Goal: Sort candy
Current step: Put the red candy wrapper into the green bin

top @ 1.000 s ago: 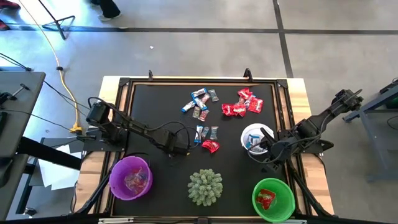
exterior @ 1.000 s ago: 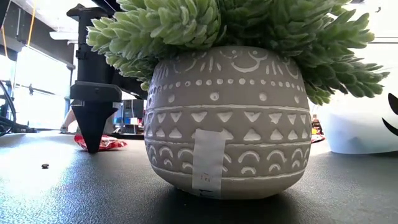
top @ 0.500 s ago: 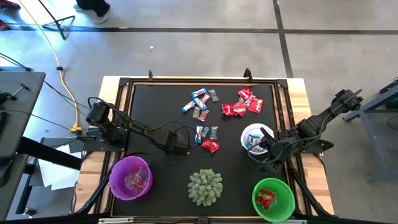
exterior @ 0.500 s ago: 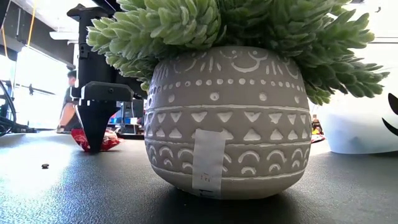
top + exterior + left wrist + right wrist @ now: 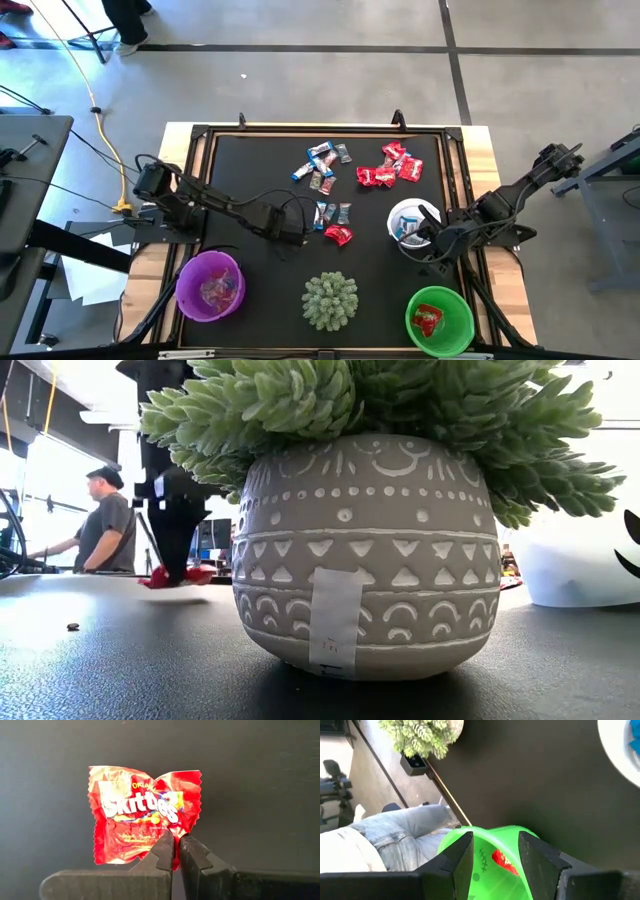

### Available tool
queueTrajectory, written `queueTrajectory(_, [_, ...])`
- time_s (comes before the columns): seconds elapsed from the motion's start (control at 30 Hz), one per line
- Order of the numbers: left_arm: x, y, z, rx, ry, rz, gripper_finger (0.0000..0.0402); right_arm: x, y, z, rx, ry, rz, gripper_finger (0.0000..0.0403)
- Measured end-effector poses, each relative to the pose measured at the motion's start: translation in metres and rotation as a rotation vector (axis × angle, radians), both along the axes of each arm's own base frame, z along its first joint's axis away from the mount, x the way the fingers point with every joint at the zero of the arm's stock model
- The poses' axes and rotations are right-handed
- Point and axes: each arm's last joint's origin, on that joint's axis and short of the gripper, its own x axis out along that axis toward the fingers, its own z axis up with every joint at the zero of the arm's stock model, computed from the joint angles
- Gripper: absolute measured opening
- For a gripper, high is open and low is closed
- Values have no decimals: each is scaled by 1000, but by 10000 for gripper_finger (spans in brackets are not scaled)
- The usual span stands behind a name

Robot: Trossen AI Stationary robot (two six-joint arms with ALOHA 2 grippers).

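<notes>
Red foil is what catches the eye: a small Skittles packet [image 5: 144, 815] pinched at its lower edge between the closed fingers of the left tool [image 5: 176, 851], and in the low view it hangs just clear of the black worktop [image 5: 250, 160]. That tool [image 5: 296, 238] sits near the middle of the worktop, and another red packet [image 5: 338, 235] lies just beside it with three blue-and-white sweets [image 5: 332, 212] touching that one's far side. Further toward the far edge are a mixed cluster of blue-and-white and pinkish candy [image 5: 322, 163] and, to its right, a red heap [image 5: 392, 165].

Along the near edge stand a purple bowl [image 5: 210, 285] at the left corner with sweets in it, a green bowl [image 5: 439, 319] at the right corner holding a red packet, and between them a spiky pale-green plant in a patterned grey pot [image 5: 358, 550], which fills most of the low view. The right tool [image 5: 413, 247] waits with its fingers apart beside a white bowl [image 5: 412, 221] near the right edge. A person in a grey shirt [image 5: 103, 525] stands beyond the worktop.
</notes>
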Motion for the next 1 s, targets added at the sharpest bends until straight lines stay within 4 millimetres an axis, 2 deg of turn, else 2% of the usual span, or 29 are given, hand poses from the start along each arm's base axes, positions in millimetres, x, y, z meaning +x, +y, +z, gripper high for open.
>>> queueTrajectory(0.23, [11,-2,35,-19,-117,-41,0,2,-3,0,-108,-77,-53,149])
queueTrajectory(0.4, [24,-3,71,11,-243,-85,0,5,-8,1,-252,-172,-145,149])
queueTrajectory(0.57, [36,1,115,74,-402,-61,0,11,-11,5,-372,-297,-252,149])
queueTrajectory(0.73, [49,0,160,128,-572,-103,0,26,-15,14,-547,-485,-322,149])
queueTrajectory(1.0, [60,-3,213,147,-833,-133,0,53,-25,39,-820,-753,-293,149])
